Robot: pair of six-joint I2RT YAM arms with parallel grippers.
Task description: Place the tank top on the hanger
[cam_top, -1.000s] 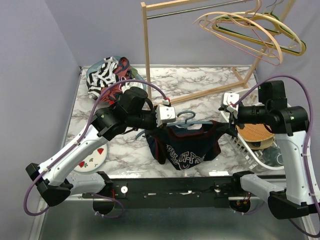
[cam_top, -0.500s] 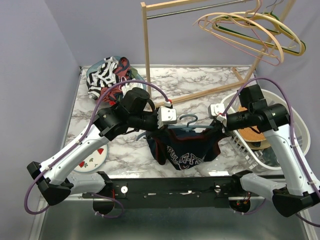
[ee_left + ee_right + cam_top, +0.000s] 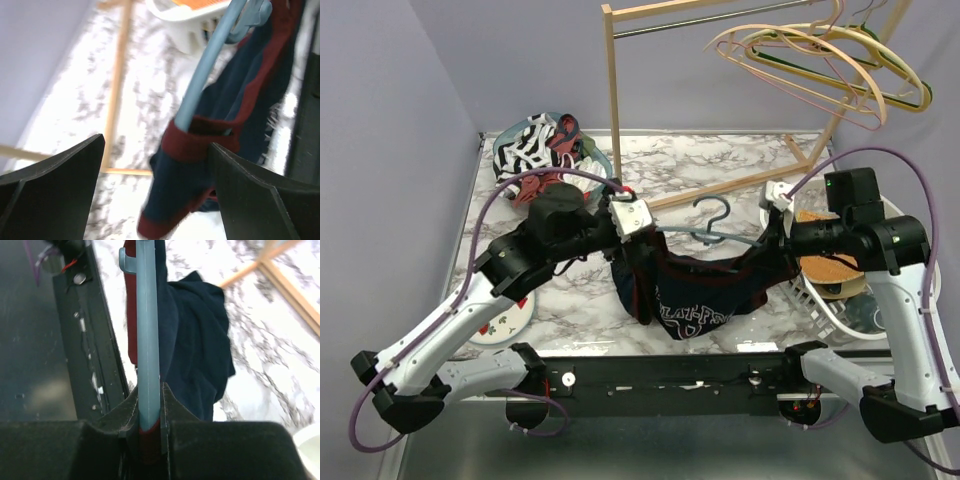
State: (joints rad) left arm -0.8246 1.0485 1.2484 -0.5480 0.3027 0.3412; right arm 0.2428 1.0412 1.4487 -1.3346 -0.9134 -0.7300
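The marble table [image 3: 740, 170] held a tall wooden rack [image 3: 613, 90] at the far side, with beige and pink hangers [image 3: 820, 60] up on it. A white basket [image 3: 810, 300] sat at the right edge, and a pile of clothes [image 3: 535, 145] lay in the far left corner. The tank top [image 3: 705, 290] [image 3: 250, 100] [image 3: 195, 330] hung over the near middle of the table, between the two arms. It drooped down from the grey-blue hanger [image 3: 705, 235] [image 3: 205, 75] [image 3: 148, 315], whose hook pointed to the far side. The hanger's left end went in under a red edge of the top. A small plate [image 3: 505, 320] lay near the left edge. The right gripper [image 3: 772, 238] [image 3: 149, 390] pinched the hanger's right end along with some red trim. The left gripper [image 3: 642, 228] [image 3: 156, 145] had its fingers spread wide, with the hanger's left end between them.
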